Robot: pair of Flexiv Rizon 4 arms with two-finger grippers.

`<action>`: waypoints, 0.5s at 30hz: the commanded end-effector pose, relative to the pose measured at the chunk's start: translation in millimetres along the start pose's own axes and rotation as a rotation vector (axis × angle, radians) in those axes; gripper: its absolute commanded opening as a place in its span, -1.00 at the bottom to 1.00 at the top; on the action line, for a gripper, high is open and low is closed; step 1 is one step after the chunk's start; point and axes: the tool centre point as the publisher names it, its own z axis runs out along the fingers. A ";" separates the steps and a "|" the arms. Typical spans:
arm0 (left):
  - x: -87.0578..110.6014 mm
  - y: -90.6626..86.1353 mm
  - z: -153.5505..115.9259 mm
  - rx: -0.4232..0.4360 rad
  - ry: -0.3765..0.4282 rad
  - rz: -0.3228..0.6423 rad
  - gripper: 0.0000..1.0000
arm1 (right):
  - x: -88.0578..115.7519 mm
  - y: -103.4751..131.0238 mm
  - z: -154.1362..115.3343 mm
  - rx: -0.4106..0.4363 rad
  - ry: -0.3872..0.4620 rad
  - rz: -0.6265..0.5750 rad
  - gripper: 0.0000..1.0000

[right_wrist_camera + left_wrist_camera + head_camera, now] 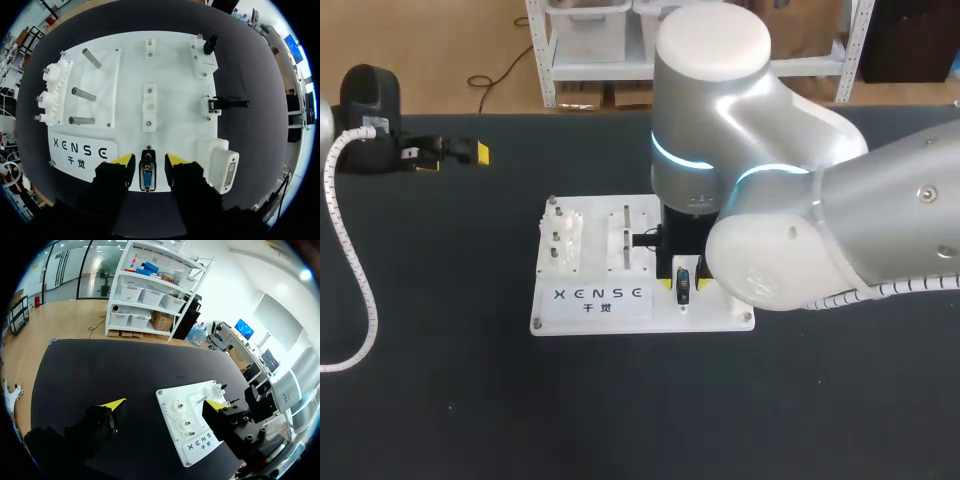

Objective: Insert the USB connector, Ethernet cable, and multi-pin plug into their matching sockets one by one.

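A white socket board [590,310] lies mid-table. My right arm reaches over it from the right, and its gripper [148,160] hangs at the board's near edge. The multi-pin plug [147,177], black with a blue face, stands between the yellow-tipped fingers [123,159]; a thin gap shows on each side, and the gripper is closing. A white multi-pin socket block [224,167] sits beside it. Two black connectors, both upright [210,44], rest at the board's right side. My left gripper [165,404] is open and empty, far left of the board [197,445].
A white toothed fixture [52,95] and several metal pins [82,93] occupy the board's left part. A white corrugated cable [355,260] loops over the black table at the far left, near my left gripper [448,152].
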 end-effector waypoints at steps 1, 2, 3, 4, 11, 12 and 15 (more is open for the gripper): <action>0.0 0.0 0.0 0.000 0.000 0.000 1.00 | 0.7 -2.0 -0.6 0.000 -0.001 0.000 -0.30; 0.0 0.0 0.0 0.000 0.000 0.000 1.00 | 0.8 -2.3 -0.7 0.001 -0.001 -0.002 -0.34; 0.0 0.0 0.0 0.000 0.000 0.000 1.00 | 0.9 -2.6 -0.7 0.002 -0.001 -0.004 -0.38; 0.0 0.0 0.0 0.000 0.000 0.000 1.00 | 1.0 -2.8 -0.7 0.002 -0.002 -0.005 -0.46; 0.0 0.0 0.0 0.000 0.000 0.000 1.00 | 1.0 -3.6 -0.9 0.008 -0.011 -0.017 -1.00; 0.0 0.0 0.0 0.000 0.000 0.000 1.00 | 1.0 -3.7 -0.9 0.008 -0.011 -0.017 -1.00; 0.0 0.0 0.0 0.000 0.000 0.000 1.00 | 0.9 -2.8 -2.4 0.006 -0.018 -0.026 -1.00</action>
